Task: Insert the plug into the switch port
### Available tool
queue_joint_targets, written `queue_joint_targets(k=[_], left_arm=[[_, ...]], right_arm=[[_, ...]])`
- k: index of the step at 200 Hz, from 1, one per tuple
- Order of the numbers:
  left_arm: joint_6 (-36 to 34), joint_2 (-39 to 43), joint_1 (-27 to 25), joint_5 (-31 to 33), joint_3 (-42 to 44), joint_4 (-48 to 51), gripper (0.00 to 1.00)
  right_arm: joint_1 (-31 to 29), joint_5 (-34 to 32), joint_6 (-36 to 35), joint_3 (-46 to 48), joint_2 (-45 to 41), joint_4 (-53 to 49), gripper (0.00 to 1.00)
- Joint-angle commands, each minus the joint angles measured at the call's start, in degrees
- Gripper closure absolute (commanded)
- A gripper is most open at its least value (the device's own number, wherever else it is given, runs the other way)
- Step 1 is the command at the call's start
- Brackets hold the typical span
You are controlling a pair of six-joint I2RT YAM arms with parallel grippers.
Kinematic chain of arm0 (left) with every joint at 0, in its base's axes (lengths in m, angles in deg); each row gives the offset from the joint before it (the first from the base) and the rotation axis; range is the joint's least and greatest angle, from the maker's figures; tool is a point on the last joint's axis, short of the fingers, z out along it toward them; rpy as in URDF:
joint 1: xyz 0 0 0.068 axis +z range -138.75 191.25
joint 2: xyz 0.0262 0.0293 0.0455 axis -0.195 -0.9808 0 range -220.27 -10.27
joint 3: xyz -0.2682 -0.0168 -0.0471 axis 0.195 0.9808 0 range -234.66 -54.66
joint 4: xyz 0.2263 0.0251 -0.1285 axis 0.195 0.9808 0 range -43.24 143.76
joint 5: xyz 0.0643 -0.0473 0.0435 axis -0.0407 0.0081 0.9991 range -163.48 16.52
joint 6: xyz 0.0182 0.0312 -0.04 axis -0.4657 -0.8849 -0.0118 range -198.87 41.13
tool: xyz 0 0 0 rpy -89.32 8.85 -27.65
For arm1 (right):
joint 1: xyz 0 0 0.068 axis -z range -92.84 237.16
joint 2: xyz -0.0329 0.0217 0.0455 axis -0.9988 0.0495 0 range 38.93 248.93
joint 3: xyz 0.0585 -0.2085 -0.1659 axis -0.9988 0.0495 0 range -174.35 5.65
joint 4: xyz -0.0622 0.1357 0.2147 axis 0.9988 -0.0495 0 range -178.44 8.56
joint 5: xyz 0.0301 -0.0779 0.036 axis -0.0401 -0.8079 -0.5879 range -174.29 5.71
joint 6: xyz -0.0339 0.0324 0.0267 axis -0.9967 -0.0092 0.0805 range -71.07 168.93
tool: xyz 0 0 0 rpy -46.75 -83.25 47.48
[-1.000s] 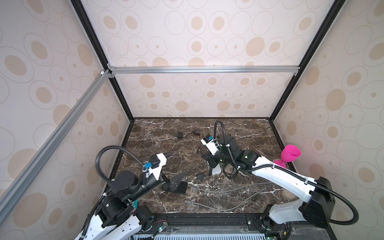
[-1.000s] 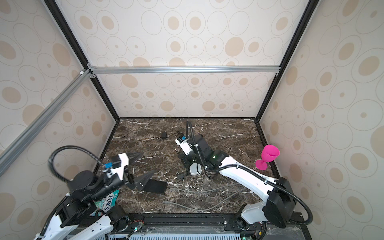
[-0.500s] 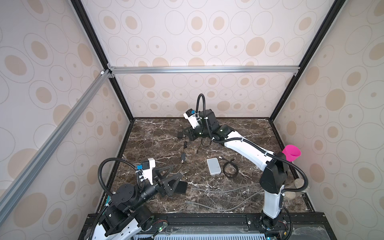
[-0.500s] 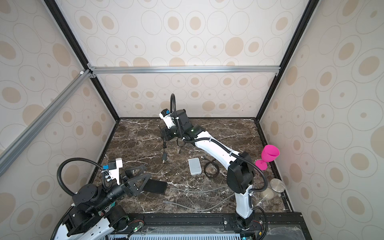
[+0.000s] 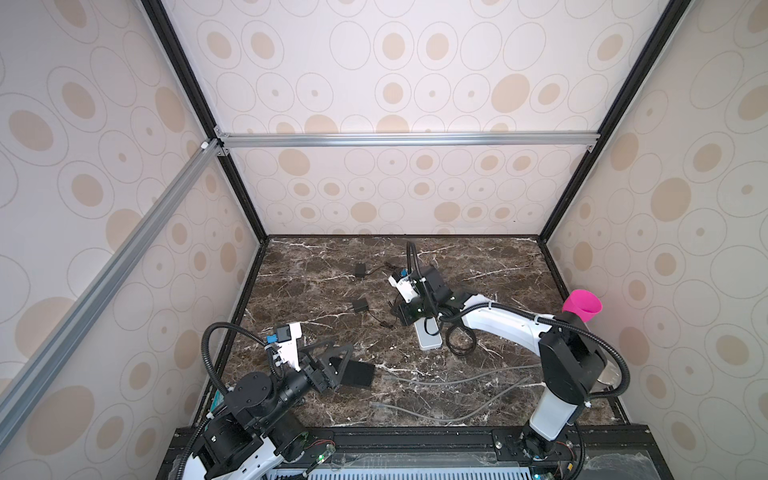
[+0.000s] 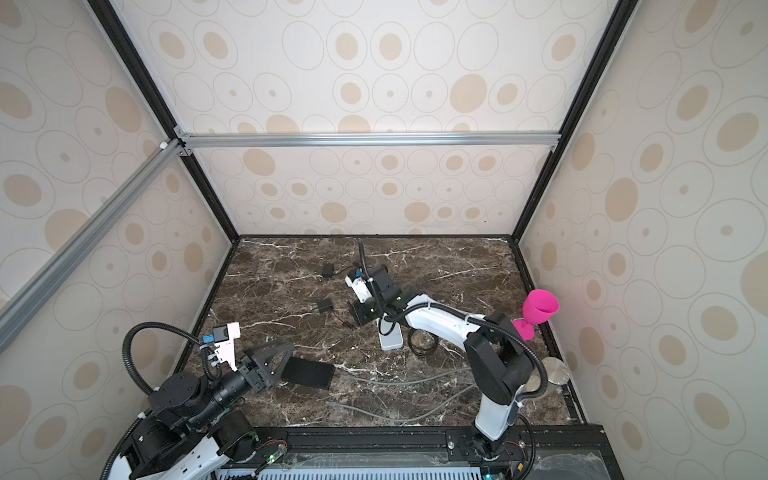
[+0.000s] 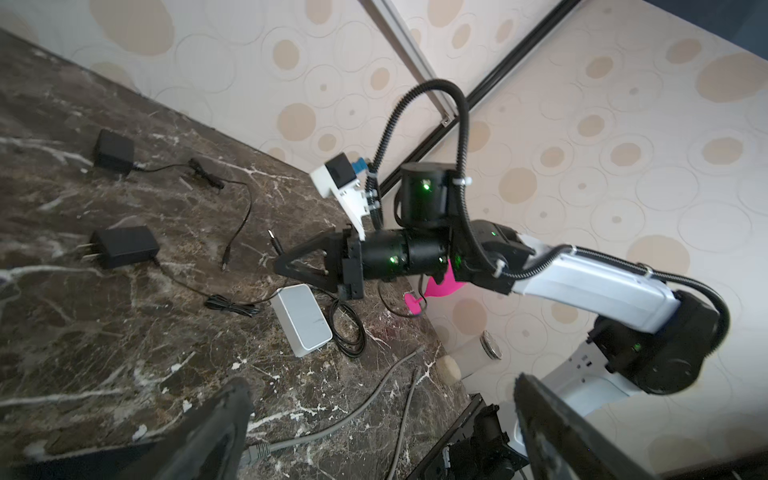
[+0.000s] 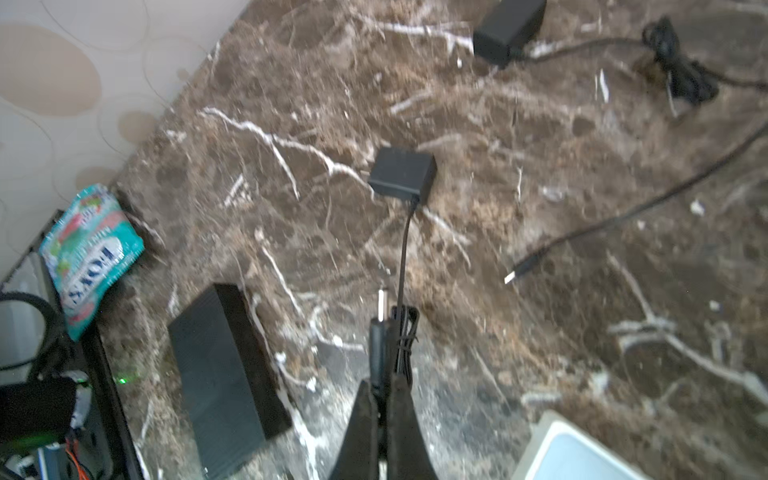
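Starting with legible markings: only the teal packet (image 8: 91, 253) at the front left corner of the table (image 5: 498, 266) can be read. It carries "FOX'S" in white letters; its smaller print is blurred.

Item count:
- Two black power adapters, the far adapter (image 5: 360, 270) and the near adapter (image 5: 360, 306), left of centre toward the back edge.
- Two boxes: a white box (image 5: 429, 338) mid-table and a black flat box (image 5: 357, 374) near the front left corner. Which one is the switch cannot be told.
- Two grey cables (image 5: 457, 378) along the front edge.
- One black cable coil (image 5: 459, 345) just beside the white box.
- One pink goblet (image 5: 582, 307) at the right edge.

Right fingers (image 8: 381, 399): closed on the barrel plug (image 8: 377, 332), above mid-table beside the white box. The plug's lead runs to the near adapter.

Left fingers (image 5: 332, 365): spread fully, holding nothing, just beside the black flat box.
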Motion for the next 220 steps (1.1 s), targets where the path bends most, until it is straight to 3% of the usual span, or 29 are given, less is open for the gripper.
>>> queue_joint_targets(k=[1, 39, 66, 170, 220], left_arm=[[10.5, -0.73, -0.21, 5.05, 0.01, 5.34, 0.02], [28.17, -3.38, -0.21, 4.48, 3.03, 15.5, 0.02], [35.32, -9.14, -0.24, 2.25, 5.15, 22.6, 0.02], [32.2, -23.33, -0.07, 5.68, 12.79, 6.48, 0.02], [25.13, -28.08, 1.65, 10.58, 13.42, 1.08, 0.02]], right_arm=[[-1.64, -2.76, -2.53, 4.37, -4.61, 2.93, 1.0], [-4.89, -6.28, -3.98, 11.58, -8.81, 3.01, 1.0], [-6.2, -7.92, -3.78, 15.15, -11.67, 4.04, 1.0], [-6.29, -8.62, -2.92, 21.71, -14.24, 8.16, 1.0], [-6.39, -8.27, -3.2, 23.14, -15.2, 7.58, 1.0]])
